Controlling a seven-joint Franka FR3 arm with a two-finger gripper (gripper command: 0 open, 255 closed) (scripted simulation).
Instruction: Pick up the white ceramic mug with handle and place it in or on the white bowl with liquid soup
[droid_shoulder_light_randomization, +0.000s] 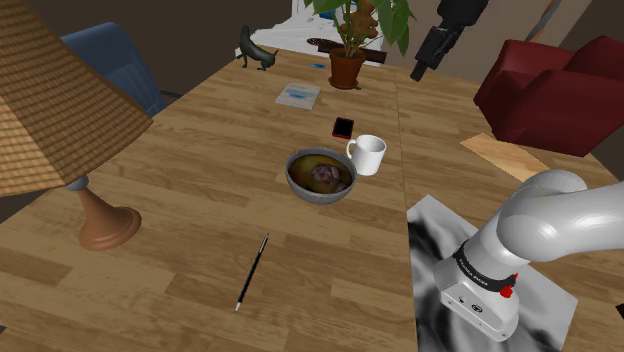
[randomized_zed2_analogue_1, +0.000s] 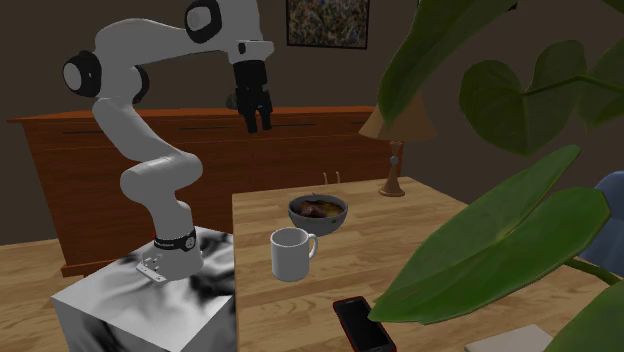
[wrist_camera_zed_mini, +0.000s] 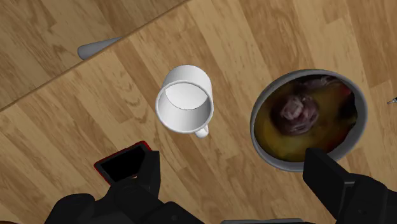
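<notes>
A white mug (droid_shoulder_light_randomization: 368, 154) (randomized_zed2_analogue_1: 290, 254) (wrist_camera_zed_mini: 185, 102) stands upright and empty on the wooden table, its handle turned toward the bowl. Right beside it sits a grey-white bowl (droid_shoulder_light_randomization: 300, 185) (randomized_zed2_analogue_1: 296, 217) (wrist_camera_zed_mini: 262, 147) of yellowish soup with a purplish lump in it. My gripper (droid_shoulder_light_randomization: 418, 70) (randomized_zed2_analogue_1: 257, 124) (wrist_camera_zed_mini: 235, 175) hangs high above the table, open, with nothing between its fingers. In the wrist view the mug lies ahead of the fingers and the bowl is over by one finger (wrist_camera_zed_mini: 327, 175).
A red-edged black phone (droid_shoulder_light_randomization: 344, 127) (randomized_zed2_analogue_1: 362, 322) (wrist_camera_zed_mini: 124, 164) lies near the mug. A lamp (droid_shoulder_light_randomization: 100, 215), pen (droid_shoulder_light_randomization: 252, 271), potted plant (droid_shoulder_light_randomization: 350, 55), bird figurine (droid_shoulder_light_randomization: 255, 52) and booklet (droid_shoulder_light_randomization: 298, 94) also occupy the table. A red armchair (droid_shoulder_light_randomization: 560, 90) stands beyond.
</notes>
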